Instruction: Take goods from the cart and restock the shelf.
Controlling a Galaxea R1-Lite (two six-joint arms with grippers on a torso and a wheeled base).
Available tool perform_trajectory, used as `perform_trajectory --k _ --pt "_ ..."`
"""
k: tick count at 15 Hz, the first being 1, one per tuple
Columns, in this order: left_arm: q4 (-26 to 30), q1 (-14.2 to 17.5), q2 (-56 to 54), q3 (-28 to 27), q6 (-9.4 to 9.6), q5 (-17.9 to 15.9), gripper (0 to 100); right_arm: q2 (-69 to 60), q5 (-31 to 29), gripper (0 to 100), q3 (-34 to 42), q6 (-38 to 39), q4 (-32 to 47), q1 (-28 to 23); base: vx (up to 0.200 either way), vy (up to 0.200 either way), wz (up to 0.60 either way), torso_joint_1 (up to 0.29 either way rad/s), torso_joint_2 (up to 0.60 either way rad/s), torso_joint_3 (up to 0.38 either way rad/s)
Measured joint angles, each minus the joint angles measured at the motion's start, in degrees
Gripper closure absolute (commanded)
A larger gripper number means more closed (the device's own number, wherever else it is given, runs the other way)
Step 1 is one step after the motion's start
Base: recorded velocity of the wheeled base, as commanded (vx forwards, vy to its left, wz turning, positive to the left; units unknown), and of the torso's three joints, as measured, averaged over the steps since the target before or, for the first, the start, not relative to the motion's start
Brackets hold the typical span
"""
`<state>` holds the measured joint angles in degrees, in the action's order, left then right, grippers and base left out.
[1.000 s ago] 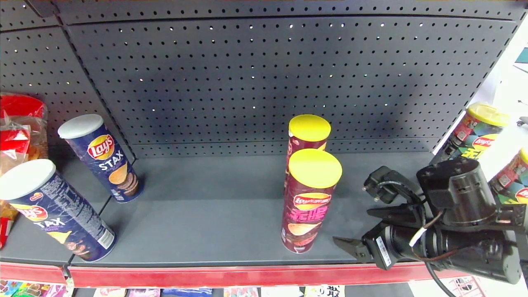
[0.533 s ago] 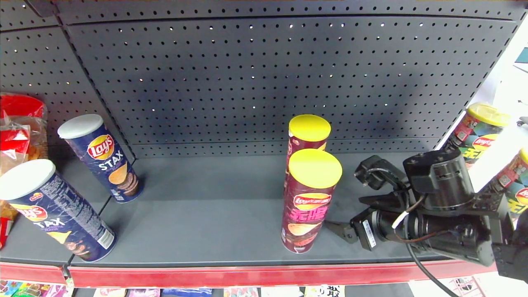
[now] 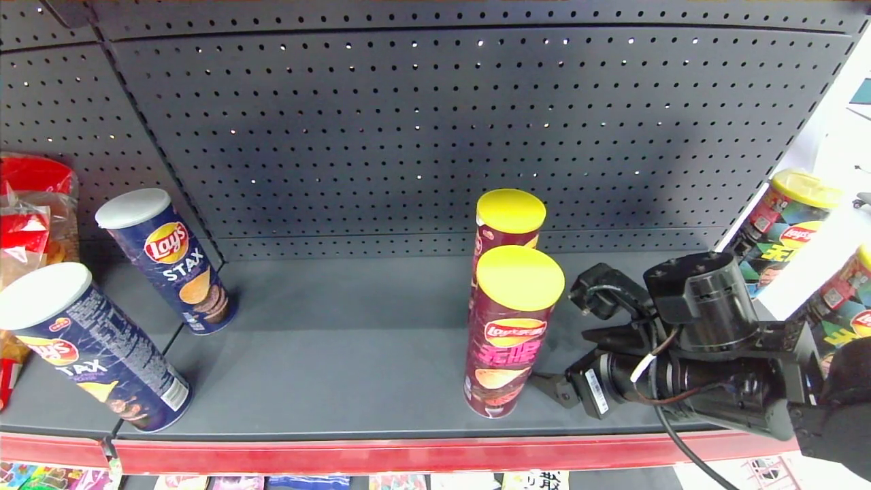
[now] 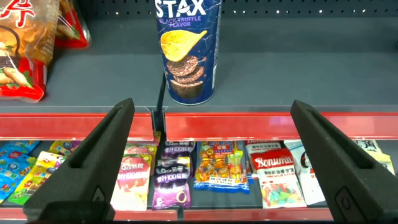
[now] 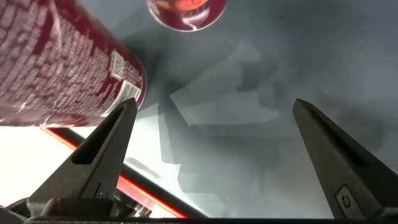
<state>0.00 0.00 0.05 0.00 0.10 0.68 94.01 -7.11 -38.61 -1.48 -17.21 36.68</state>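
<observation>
Two maroon chip cans with yellow lids stand on the grey shelf (image 3: 340,354), the front can (image 3: 512,340) just ahead of the rear can (image 3: 509,219). My right gripper (image 3: 565,357) lies low over the shelf just right of the front can, open and holding nothing. In the right wrist view the gripper (image 5: 213,104) is open, and one fingertip (image 5: 124,109) is close beside the front can (image 5: 62,68); the rear can (image 5: 186,9) is farther off. My left gripper (image 4: 212,104) is open and faces the shelf's red edge (image 4: 217,124) below a blue chip can (image 4: 186,50).
Two blue chip cans (image 3: 167,258) (image 3: 88,347) stand on the shelf's left part, with snack bags (image 3: 27,218) beyond them. More yellow-lidded cans (image 3: 793,211) sit past the shelf's right end. A perforated back panel (image 3: 442,136) closes the rear. Candy packets (image 4: 217,171) fill the lower tier.
My right gripper has moved left along the shelf, closing in on the front maroon can. The cans have not moved.
</observation>
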Motion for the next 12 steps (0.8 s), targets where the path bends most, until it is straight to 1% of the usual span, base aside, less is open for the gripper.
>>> perform_trajectory --k 12 --pt "0.0 0.0 0.0 0.0 0.0 -0.02 0 0.91 0.16 0 -0.34 0.0 0.11 0.52 0.0 0.0 0.0 0.0 0.0 0.0"
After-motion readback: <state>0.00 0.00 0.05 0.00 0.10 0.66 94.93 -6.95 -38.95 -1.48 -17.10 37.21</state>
